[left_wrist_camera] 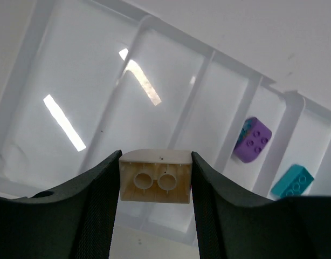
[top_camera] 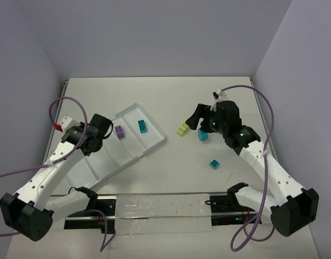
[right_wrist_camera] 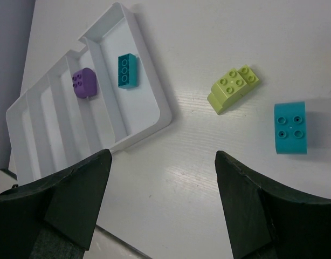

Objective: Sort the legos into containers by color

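Step in hand: placing the beige brick (left_wrist_camera: pixel 154 186) in a compartment of its own, by the look of it.
Left claw (left_wrist_camera: pixel 156 167): clenched on the beige brick, one finger on each side, its hollow underside toward the wrist camera.
Where the brick was: held in the air above the tray (left_wrist_camera: pixel 79 70), over the bare compartments.
Taken compartments: the purple brick (left_wrist_camera: pixel 252 140) lay in one and a teal brick (left_wrist_camera: pixel 292 181) in the end one beside it.
Doing it well: the claw probably needed to centre over one bare compartment, away from the ridges, and come low before releasing, so the brick would not bounce or land astride a ridge.
Right claw (right_wrist_camera: pixel 160 162): released and holding nothing, above the bench (right_wrist_camera: pixel 235 32).
Left to sort: a lime-green brick (right_wrist_camera: pixel 233 89) and two teal ones (right_wrist_camera: pixel 290 128) lay on the bench.
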{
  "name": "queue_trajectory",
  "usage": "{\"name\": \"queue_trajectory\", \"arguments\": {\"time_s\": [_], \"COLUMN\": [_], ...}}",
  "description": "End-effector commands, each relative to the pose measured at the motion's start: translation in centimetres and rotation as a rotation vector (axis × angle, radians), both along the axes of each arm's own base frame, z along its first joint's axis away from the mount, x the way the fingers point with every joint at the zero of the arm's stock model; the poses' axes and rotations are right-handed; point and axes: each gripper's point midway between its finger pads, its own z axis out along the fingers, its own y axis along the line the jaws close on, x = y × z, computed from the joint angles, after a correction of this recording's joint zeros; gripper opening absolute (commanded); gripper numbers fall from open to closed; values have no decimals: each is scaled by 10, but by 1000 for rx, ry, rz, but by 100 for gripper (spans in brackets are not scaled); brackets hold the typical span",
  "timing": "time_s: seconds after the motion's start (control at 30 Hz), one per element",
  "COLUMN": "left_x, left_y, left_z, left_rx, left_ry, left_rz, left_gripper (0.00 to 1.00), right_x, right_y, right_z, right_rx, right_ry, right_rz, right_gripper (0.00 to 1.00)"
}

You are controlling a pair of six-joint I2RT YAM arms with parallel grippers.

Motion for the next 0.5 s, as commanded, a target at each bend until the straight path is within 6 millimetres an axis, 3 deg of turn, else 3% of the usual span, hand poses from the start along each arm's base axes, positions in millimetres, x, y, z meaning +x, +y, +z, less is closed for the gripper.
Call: {"name": "queue_trajectory", "arguments": {"time_s": [0.0, 0.1, 0.37, 0.47], "left_x": [-13, -13, -1, 10], "left_y": [41, 58, 61, 52], "left_z": [1, -3, -12, -21], "left_rx": [93, 86, 31, 2], "left_ry": [42, 46, 66, 84], "left_rz": [73, 111, 28, -34], "left_gripper": [21, 22, 22, 22], "right_x": [4, 5, 4, 3], "right_y": [12, 14, 11, 9], "right_z": [24, 23, 22, 17], "right_rx": [25, 19, 34, 25], "right_ry": [-47, -44, -52, -47], "right_rz": [36, 35, 6, -1], "right_gripper": [85, 85, 85, 85]}}
